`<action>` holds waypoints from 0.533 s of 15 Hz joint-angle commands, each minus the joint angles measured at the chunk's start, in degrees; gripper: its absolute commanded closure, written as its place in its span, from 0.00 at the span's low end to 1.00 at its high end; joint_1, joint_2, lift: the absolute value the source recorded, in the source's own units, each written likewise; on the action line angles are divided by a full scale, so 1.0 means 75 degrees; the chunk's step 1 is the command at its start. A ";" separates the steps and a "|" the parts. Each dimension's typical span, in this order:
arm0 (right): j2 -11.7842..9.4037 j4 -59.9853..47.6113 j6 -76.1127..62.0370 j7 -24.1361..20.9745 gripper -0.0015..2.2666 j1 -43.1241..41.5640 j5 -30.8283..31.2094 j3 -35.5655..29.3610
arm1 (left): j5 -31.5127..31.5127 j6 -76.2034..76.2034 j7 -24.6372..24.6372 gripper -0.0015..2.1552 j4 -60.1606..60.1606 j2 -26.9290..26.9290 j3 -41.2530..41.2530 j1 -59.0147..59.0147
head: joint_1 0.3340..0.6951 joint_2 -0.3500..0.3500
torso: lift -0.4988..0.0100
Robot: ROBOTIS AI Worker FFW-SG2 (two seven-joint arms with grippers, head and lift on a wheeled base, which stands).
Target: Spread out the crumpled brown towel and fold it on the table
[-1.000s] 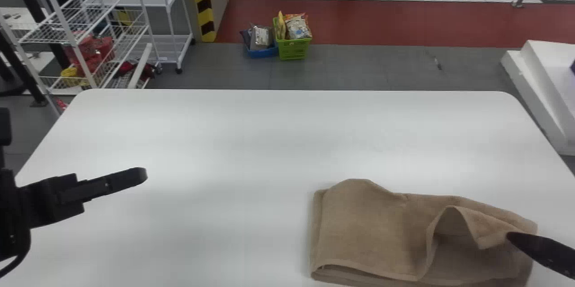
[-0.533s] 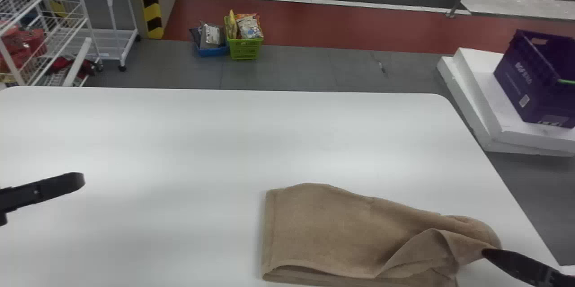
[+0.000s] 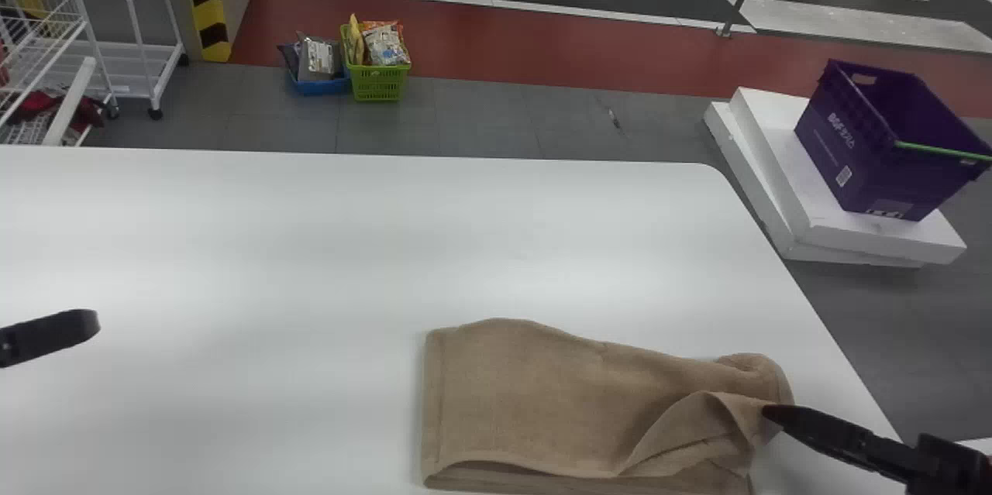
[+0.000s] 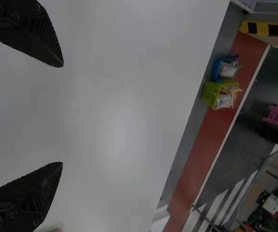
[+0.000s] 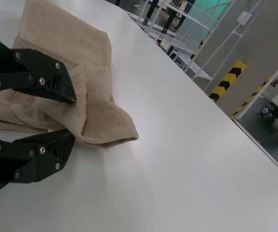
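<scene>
The brown towel (image 3: 542,394) lies folded in layers near the table's front right, its right end rumpled with a raised flap. My right gripper (image 3: 767,411) reaches in from the right, its tip at that flap. In the right wrist view, the gripper (image 5: 75,117) has its fingers partly apart, with rumpled towel (image 5: 97,113) between and beyond them. My left gripper (image 3: 93,322) is over the table's left side, away from the towel. The left wrist view shows the same gripper (image 4: 63,114) wide open with nothing between its fingers.
The white table (image 3: 349,247) extends left of and behind the towel. Its right edge runs close by the right gripper. Beyond stand a purple crate (image 3: 876,146) on white blocks, a green basket (image 3: 380,82) on the floor and a white wire rack (image 3: 139,30).
The head view has swung right, shifting the scene left. The towel's raised flap has collapsed and stretched toward the right gripper; the rumpled end has changed shape.
</scene>
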 commanded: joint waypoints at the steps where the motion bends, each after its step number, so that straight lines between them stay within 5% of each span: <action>1: -0.0071 -0.0319 0.0348 0.0025 0.02 0.0158 0.0128 -0.0092 | 0.0012 0.0032 -0.0005 0.04 0.0000 0.0013 0.0072 0.0008 | 1.00 0.19 | 0.73; 5: -0.0083 -0.0342 0.0301 0.0025 0.04 0.0006 -0.0716 -0.1288 | 0.0012 0.0032 -0.0005 0.04 -0.0047 0.0013 0.0002 -0.0039 | 1.00 0.16 | 0.73; 8: 0.0023 -0.0342 0.0536 0.0025 0.08 -0.0018 -0.1360 -0.1217 | -0.0012 0.0032 0.0065 0.04 -0.0047 -0.0010 -0.0185 -0.0039 | 1.00 0.11 | 0.73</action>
